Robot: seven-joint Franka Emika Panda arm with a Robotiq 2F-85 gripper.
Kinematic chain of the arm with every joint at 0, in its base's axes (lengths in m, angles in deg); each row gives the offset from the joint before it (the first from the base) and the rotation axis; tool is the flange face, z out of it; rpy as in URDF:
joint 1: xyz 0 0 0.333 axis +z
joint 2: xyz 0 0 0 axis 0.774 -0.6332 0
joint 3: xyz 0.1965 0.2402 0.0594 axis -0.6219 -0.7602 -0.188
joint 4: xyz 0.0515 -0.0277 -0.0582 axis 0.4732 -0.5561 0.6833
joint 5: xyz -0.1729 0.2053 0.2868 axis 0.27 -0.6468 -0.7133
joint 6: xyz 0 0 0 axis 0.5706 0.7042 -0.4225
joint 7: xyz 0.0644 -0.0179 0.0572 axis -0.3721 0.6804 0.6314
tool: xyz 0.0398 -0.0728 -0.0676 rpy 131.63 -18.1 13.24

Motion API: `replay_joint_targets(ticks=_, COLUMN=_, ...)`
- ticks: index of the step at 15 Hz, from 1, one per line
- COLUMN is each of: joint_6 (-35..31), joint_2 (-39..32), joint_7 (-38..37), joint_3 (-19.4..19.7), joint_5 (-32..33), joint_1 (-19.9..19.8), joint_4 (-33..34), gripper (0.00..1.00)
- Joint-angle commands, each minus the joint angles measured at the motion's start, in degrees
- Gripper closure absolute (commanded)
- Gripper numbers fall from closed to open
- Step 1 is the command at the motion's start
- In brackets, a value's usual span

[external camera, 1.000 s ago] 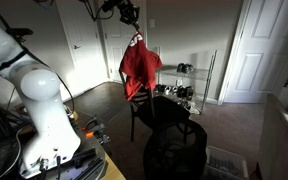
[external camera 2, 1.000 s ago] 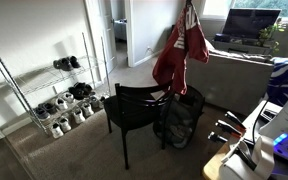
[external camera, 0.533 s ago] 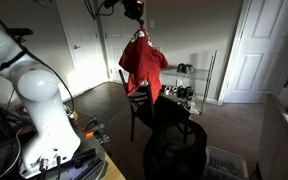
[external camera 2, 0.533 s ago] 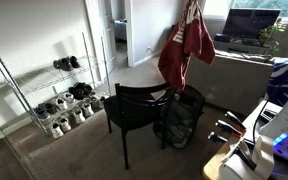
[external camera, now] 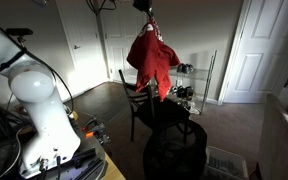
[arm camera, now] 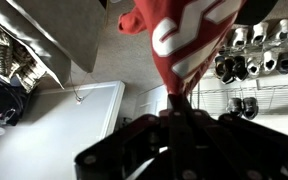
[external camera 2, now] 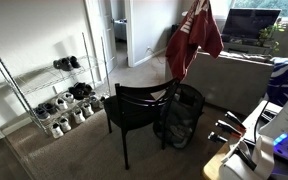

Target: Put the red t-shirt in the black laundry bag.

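Note:
The red t-shirt point(external camera: 154, 62) hangs limp in the air from my gripper point(external camera: 144, 6), which is at the top edge of an exterior view and shut on the shirt's top. The shirt also shows in the other exterior view point(external camera 2: 193, 40), swung out above the chair. In the wrist view the shirt point(arm camera: 184, 30), with its white mark, hangs away from my dark jaws point(arm camera: 178, 103), which pinch it. The black laundry bag point(external camera: 174, 150) stands upright on the floor beside the dark chair point(external camera: 142, 105), below and in front of the shirt. The bag also shows behind the chair in an exterior view point(external camera 2: 182, 118).
A wire shoe rack point(external camera 2: 46, 92) with several shoes stands by the wall and also shows in the wrist view point(arm camera: 256, 50). A grey sofa point(external camera 2: 246, 75) is behind the bag. White doors point(external camera: 249, 50) and my arm's white base point(external camera: 39, 110) bound the room.
My gripper has lifted the red t-shirt higher and carried it sideways, away from the chair back and toward the bag side. The shirt swings out as it moves.

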Motion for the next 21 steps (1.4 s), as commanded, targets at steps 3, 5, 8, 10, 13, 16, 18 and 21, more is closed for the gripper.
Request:
replay_joint_targets(ticks=3, joint_6=-2.36, joint_2=2.04, joint_7=-5.29, joint_3=-1.76, joint_5=2.44, joint_1=-4.44, joint_4=-1.56, gripper=1.0)
replay_joint_targets(ticks=5, joint_6=-2.36, joint_2=1.57, joint_7=-6.88, joint_3=-2.0, joint_5=2.82, joint_1=-5.47, joint_4=-1.01, gripper=1.0)
replay_joint_targets(ticks=8, joint_6=-2.5, joint_2=0.28, joint_7=-7.99, joint_3=-1.35, joint_5=1.68, joint_1=-6.04, joint_4=-0.3, gripper=1.0)
replay_joint_targets(ticks=10, joint_6=-2.78, joint_2=-1.07, joint_7=-8.75, joint_3=-0.96, joint_5=1.26, joint_1=-6.42, joint_4=0.56, gripper=1.0)
replay_joint_targets(ticks=13, joint_6=-4.26, joint_2=-2.6, joint_7=-10.08, joint_3=-1.0, joint_5=1.3, joint_1=-6.89, joint_4=0.67, gripper=1.0)
replay_joint_targets(ticks=16, joint_6=-6.76, joint_2=-3.44, joint_7=-11.54, joint_3=-1.12, joint_5=1.08, joint_1=-6.95, joint_4=0.16, gripper=1.0)
replay_joint_targets(ticks=18, joint_6=-4.61, joint_2=-3.15, joint_7=-9.73, joint_3=-0.79, joint_5=1.06, joint_1=-6.5, joint_4=0.12, gripper=0.99)
replay_joint_targets(ticks=21, joint_6=-4.57, joint_2=-3.27, joint_7=-9.74, joint_3=-0.78, joint_5=1.07, joint_1=-6.49, joint_4=0.13, gripper=0.99)
